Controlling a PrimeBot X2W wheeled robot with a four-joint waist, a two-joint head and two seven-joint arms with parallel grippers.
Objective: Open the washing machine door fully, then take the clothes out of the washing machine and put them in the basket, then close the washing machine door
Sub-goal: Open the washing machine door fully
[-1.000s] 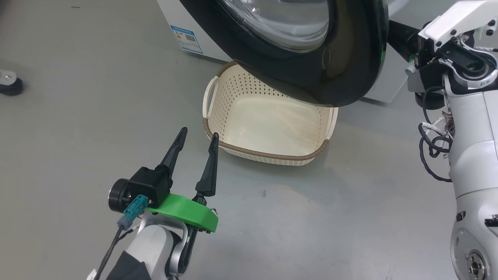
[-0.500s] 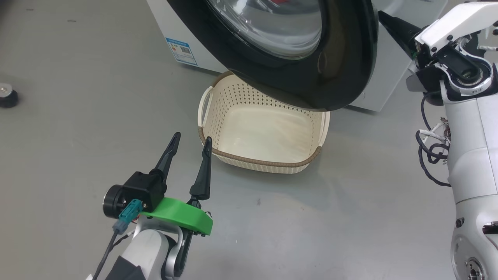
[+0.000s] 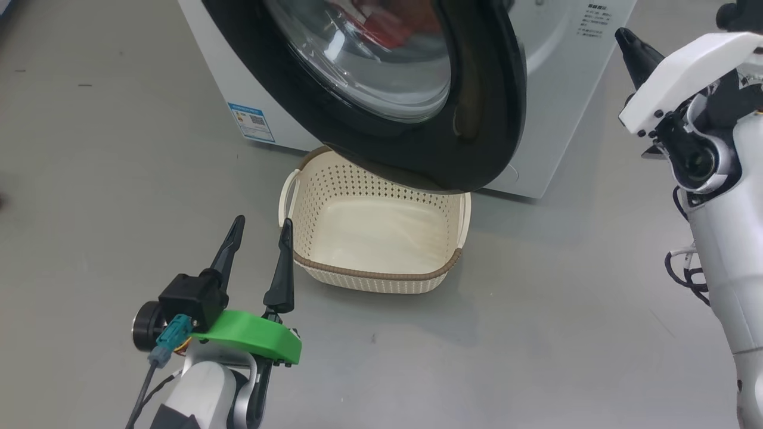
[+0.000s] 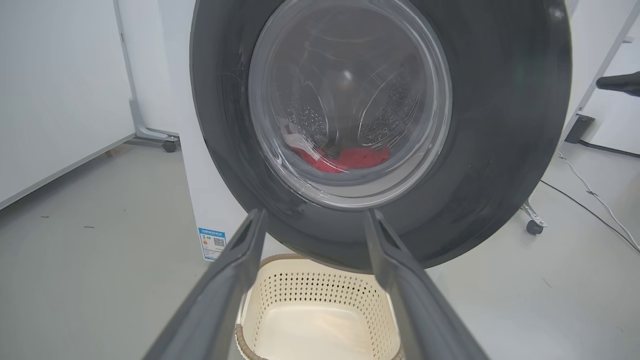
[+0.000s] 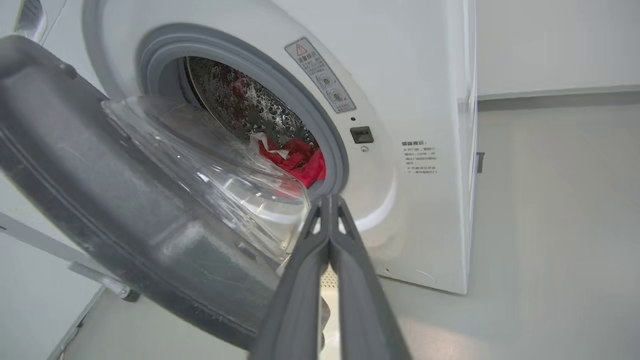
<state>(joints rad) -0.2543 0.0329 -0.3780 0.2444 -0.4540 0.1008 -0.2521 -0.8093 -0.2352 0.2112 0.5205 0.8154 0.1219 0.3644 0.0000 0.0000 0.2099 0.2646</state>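
Observation:
The washing machine stands at the back, its door swung partly open over the basket. Red clothes lie in the steel drum and show through the door's glass. The cream basket on the floor is empty. My left gripper is open at the basket's left front corner, holding nothing; its view looks at the door's outer face. My right gripper is shut and empty, in front of the machine's opening to the right of the door's free edge, its dark tip raised at the right.
A blue label sticker marks the machine's lower left front. Grey floor spreads around the basket. White panels on castors stand to the left of the machine, and a cable runs across the floor at its right.
The head camera has lifted, so the whole scene has slid down and left and more of the machine's front shows. My right gripper has drawn back to the right, away from the door's edge.

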